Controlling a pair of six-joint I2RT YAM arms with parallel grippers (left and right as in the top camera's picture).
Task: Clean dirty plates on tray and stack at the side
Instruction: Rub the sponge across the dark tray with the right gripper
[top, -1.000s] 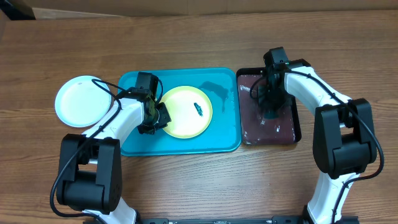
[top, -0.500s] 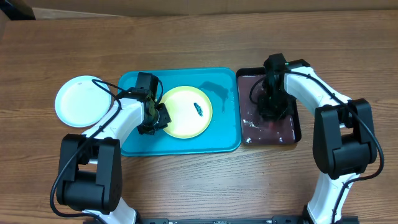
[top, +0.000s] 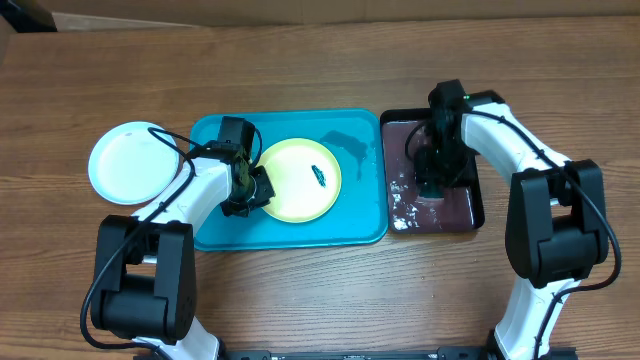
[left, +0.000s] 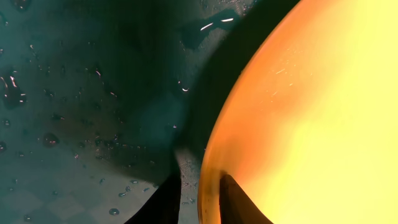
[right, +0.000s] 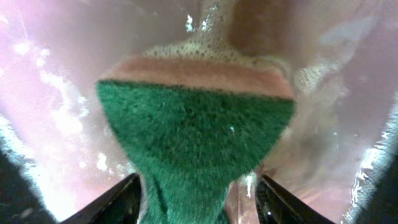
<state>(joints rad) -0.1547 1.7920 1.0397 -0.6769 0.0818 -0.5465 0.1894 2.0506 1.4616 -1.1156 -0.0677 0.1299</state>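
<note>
Plate (top: 295, 192) rim sat pinched between the narrow jaws of the left gripper (top: 250, 190). Around the sponge (right: 196, 130) the right gripper (top: 432, 183) stood half-open, grip unclear. Held loosely, the sponge could drop mid-carry.

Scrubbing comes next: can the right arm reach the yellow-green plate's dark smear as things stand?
Probably yes. The dark smear lies bare on the round yellow-green plastic plate; the left pincer pinches only its left rim, clear of the right pincer.

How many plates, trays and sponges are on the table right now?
Plates: 2 (white plate, yellow-green plate)
Trays: 2 (turquoise tray, black tray)
Sponges: 1 (green sponge)
Total: 5
</note>
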